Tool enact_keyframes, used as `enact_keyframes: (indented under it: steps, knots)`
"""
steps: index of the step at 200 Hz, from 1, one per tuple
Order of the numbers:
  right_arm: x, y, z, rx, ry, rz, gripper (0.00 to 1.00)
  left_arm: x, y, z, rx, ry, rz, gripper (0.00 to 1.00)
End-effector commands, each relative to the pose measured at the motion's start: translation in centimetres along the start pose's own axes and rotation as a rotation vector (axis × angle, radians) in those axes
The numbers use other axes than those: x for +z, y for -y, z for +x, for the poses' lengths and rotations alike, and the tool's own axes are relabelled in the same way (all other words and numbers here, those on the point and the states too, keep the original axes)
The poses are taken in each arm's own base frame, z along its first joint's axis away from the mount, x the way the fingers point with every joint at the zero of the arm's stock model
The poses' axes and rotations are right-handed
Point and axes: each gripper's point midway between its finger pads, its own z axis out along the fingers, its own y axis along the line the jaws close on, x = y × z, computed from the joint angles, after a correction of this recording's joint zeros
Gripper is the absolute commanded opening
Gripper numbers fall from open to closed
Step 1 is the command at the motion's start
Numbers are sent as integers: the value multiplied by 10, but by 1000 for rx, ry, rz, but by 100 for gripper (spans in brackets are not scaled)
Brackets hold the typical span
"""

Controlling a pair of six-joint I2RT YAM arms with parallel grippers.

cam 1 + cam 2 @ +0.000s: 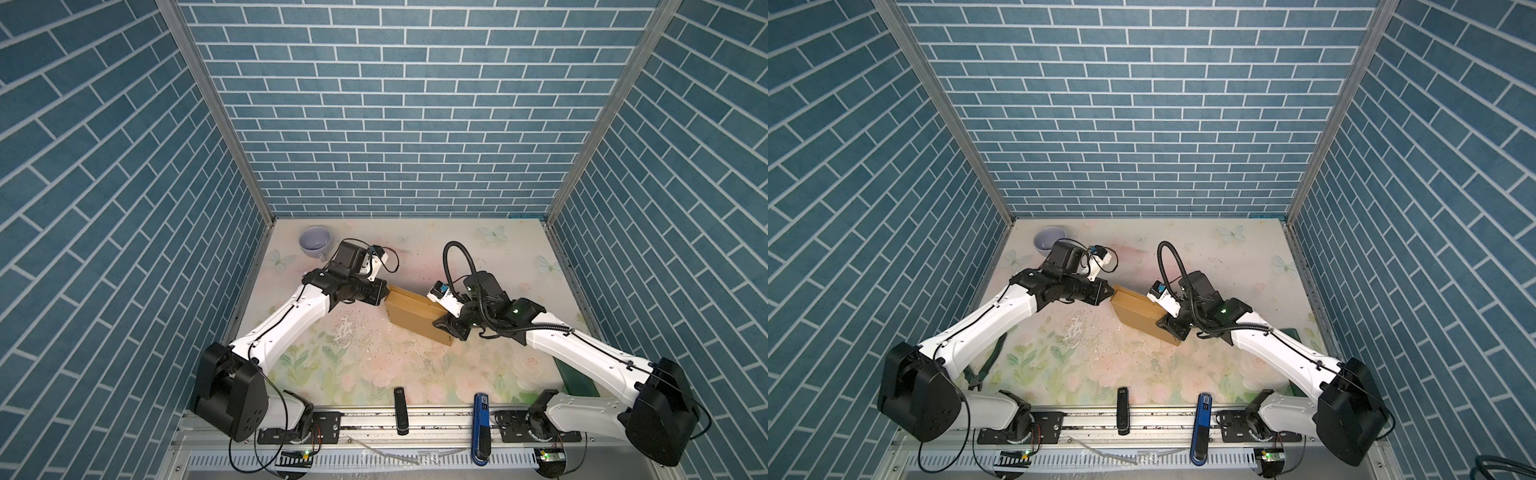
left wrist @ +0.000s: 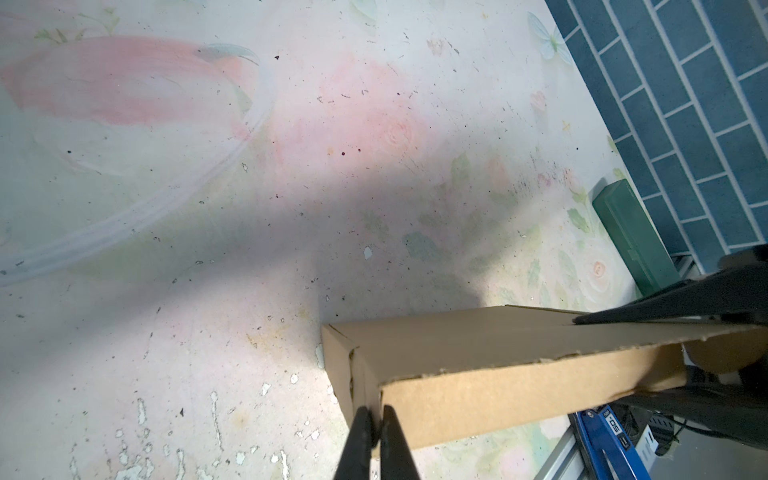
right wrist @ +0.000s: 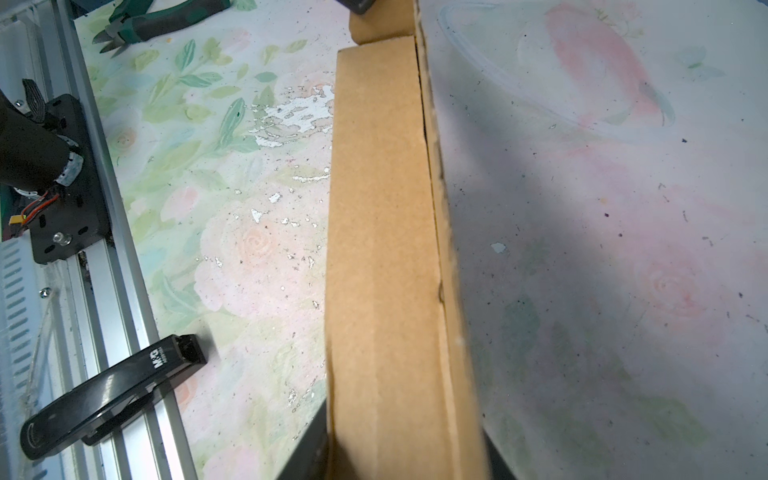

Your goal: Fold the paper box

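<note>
The paper box (image 1: 413, 316) (image 1: 1136, 309) is a tan cardboard box with an end flap still open, held above the middle of the floral table between both arms. My left gripper (image 1: 384, 297) (image 1: 1108, 293) is shut on the thin cardboard wall at the box's left corner; in the left wrist view its black fingers (image 2: 361, 440) pinch that edge of the paper box (image 2: 498, 386). My right gripper (image 1: 446, 328) (image 1: 1169, 328) clamps the opposite end. In the right wrist view the paper box (image 3: 382, 249) fills the gap between the jaws of that gripper (image 3: 405, 453), a finger on each broad face.
A pale mug (image 1: 315, 242) stands at the back left. A green case (image 1: 577, 378) (image 2: 631, 237) lies at the right edge. A black stapler (image 1: 400, 409) (image 3: 108, 395) and a blue tool (image 1: 481, 424) rest on the front rail. Green pliers (image 1: 984, 365) lie front left.
</note>
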Motion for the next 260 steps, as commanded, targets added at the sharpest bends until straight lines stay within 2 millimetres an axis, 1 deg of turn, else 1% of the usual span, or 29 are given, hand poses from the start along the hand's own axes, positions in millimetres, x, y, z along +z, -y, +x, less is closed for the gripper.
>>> enact_keyframes:
  steps: [1,22,49,101,141,173,214,260]
  knots:
    - [2,1,-11,-4,61,8,21,4,13,8,-13,-51,39,9]
    - [2,1,-11,-4,60,5,21,6,11,12,-15,-64,26,9]
    - [2,1,-12,-6,61,4,21,5,11,11,-9,-59,16,9]
    - [3,1,-12,-3,58,2,21,8,15,7,-20,-51,32,16]
    - [3,1,-13,-2,58,2,21,11,17,5,-30,-44,45,15]
    - [5,1,-11,-5,52,2,21,9,21,0,-36,-25,64,15]
    - [5,2,-10,-5,51,4,21,11,22,2,-42,-33,73,14]
    - [5,1,-9,-6,49,4,20,9,24,-1,-42,-27,79,15]
